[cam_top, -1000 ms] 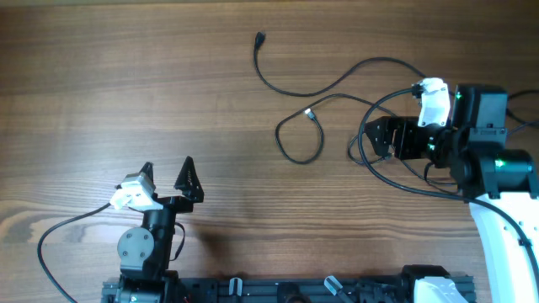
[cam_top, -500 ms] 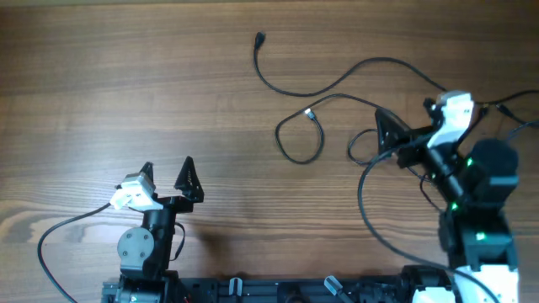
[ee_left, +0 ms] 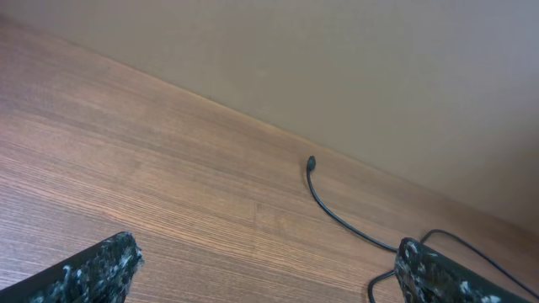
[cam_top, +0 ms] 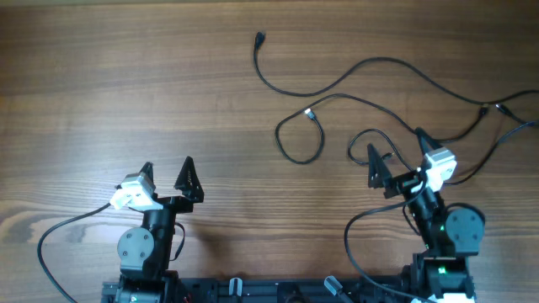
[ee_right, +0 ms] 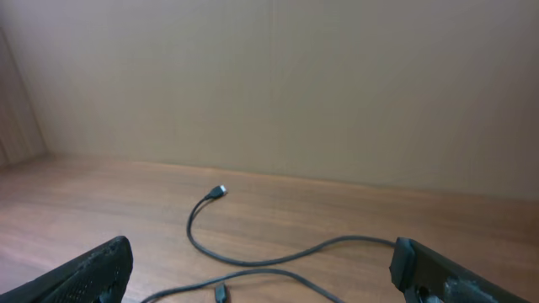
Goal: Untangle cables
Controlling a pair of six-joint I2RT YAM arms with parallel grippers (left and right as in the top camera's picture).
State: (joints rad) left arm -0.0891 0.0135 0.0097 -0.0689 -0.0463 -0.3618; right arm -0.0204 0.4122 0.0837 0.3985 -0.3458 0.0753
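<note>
- Our right gripper [cam_top: 394, 145] has drawn back toward its base from where it hung over the cords a second ago. Its jaws now stand wide apart with nothing between them.
- Our left gripper [cam_top: 167, 165] has not stirred. Its jaws are likewise spread and empty.
- The cables [cam_top: 337, 84] lie on the table [cam_top: 126, 76] ahead of the right jaws. A small loop [cam_top: 360, 139] sits just by the tip of the left finger in the overhead view. The silver-tipped plug [cam_top: 309, 113] lies further ahead and off to the left.
- The black plug [cam_top: 259, 38] rests well ahead of the left jaws, toward their right side.
- We judge this a let-go and retreat. The cords beyond the right jaws are now uncovered, and they lie apart from one another, so the untangling looks finished and calls for no fresh grasp.
</note>
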